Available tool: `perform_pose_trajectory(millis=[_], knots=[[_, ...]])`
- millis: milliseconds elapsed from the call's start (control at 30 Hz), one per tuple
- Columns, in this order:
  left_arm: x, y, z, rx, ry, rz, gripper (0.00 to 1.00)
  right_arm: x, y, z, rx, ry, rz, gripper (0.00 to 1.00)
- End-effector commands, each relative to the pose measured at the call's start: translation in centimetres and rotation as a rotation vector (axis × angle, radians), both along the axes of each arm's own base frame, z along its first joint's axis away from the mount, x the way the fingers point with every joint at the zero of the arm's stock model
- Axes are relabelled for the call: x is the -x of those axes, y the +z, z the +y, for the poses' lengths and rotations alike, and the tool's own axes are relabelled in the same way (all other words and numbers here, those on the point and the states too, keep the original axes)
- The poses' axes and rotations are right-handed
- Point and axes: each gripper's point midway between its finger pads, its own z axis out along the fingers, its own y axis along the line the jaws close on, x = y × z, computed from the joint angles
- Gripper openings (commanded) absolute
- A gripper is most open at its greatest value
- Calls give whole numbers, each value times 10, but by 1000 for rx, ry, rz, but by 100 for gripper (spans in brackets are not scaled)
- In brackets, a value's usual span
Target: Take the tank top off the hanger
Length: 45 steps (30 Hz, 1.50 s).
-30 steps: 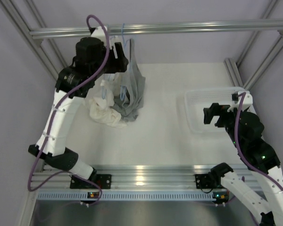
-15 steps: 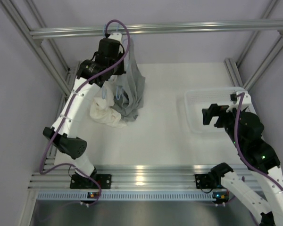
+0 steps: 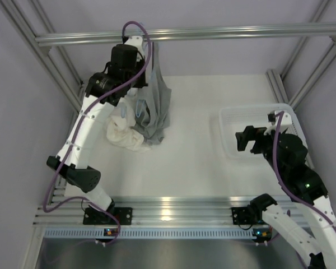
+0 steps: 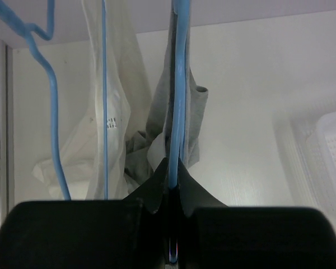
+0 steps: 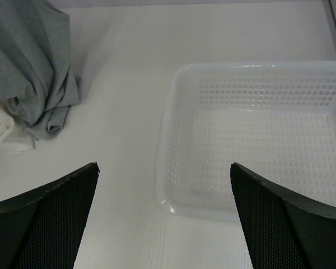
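White desk [image 3: 201, 162] under an aluminium rail [image 3: 213, 33]: from that rail the grey tank top [image 3: 158, 103] droops on its light-blue hanger [image 4: 178, 84]. It looks soft, light and limp, and is best taken by a shoulder strap. The left tool [image 4: 172, 190] pinches the hanger's wire, and a cream garment [image 4: 120, 101] hangs just beside. Well apart from the rail, the right tool [image 5: 163, 168] is spread over the white basket [image 5: 173, 84], which shows nothing inside.

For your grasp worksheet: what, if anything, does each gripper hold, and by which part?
Left gripper pinches the hanger by its thin blue frame wire, shown edge-on. Right gripper is open and holds nothing.
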Motion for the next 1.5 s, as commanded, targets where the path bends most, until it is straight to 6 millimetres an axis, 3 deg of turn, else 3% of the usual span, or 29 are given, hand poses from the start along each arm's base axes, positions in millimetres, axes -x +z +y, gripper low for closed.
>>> perform_pose_trajectory(millis=[0, 133, 267, 367, 467, 500, 600, 633, 667, 700, 733, 767, 833, 867, 900, 933, 967, 1000, 1033, 1067, 1100, 1133, 1233, 1467], knots=[[16, 75, 0, 109, -44, -212, 0, -4, 1, 13, -35, 41, -14, 99], [22, 78, -2, 131, -63, -212, 0, -5, -1, 12, -33, 34, -13, 100], [41, 73, -2, 171, -88, -179, 0, -6, 0, 13, -35, 37, -21, 99], [60, 45, -3, 181, -122, -102, 0, -8, 0, 15, -36, 45, -21, 99], [86, 43, -1, 204, -172, -89, 0, -10, 4, 23, -55, 78, -26, 99], [91, 29, 0, 193, -175, -57, 0, -11, 5, 27, -63, 95, -26, 99], [116, 26, -3, 220, -254, -37, 0, -15, 17, 51, -121, 197, -54, 99], [128, 14, -12, 234, -322, 9, 0, -19, 18, 62, -135, 236, -50, 99], [142, 15, -14, 250, -370, 8, 0, -17, 33, 83, -192, 347, -91, 99], [153, 1, -18, 250, -422, 47, 0, -22, 33, 98, -213, 404, -80, 99], [175, 4, -25, 286, -520, 51, 0, -22, 40, 110, -242, 462, -92, 99], [185, 1, -27, 297, -554, 61, 0, -17, 58, 129, -306, 571, -130, 99], [206, -5, -26, 314, -616, 65, 0, -26, 59, 150, -361, 643, -108, 99], [210, -6, -26, 317, -623, 59, 0, -29, 73, 159, -396, 671, -142, 100], [214, -7, -24, 323, -623, 57, 0, -37, 65, 170, -395, 680, -103, 99], [217, -7, -22, 326, -620, 52, 0, -39, 80, 176, -396, 685, -126, 99], [220, -11, -23, 333, -630, 68, 0, -46, 82, 180, -367, 655, -141, 99], [222, -13, -24, 343, -633, 78, 0, -43, 74, 198, -343, 681, -110, 99], [224, -14, -25, 350, -639, 87, 0, -44, 89, 203, -313, 681, -153, 99], [225, -17, -26, 354, -646, 99, 0, -52, 90, 205, -292, 632, -160, 99], [225, -18, -26, 355, -645, 102, 0, -51, 78, 218, -261, 640, -114, 96], [224, -20, -26, 354, -638, 104, 0, -53, 88, 220, -254, 626, -132, 95], [220, -19, -26, 354, -626, 96, 0, -58, 89, 223, -222, 576, -147, 87], [221, -12, -32, 386, -654, 89, 0, -66, 88, 226, -189, 529, -154, 83]])
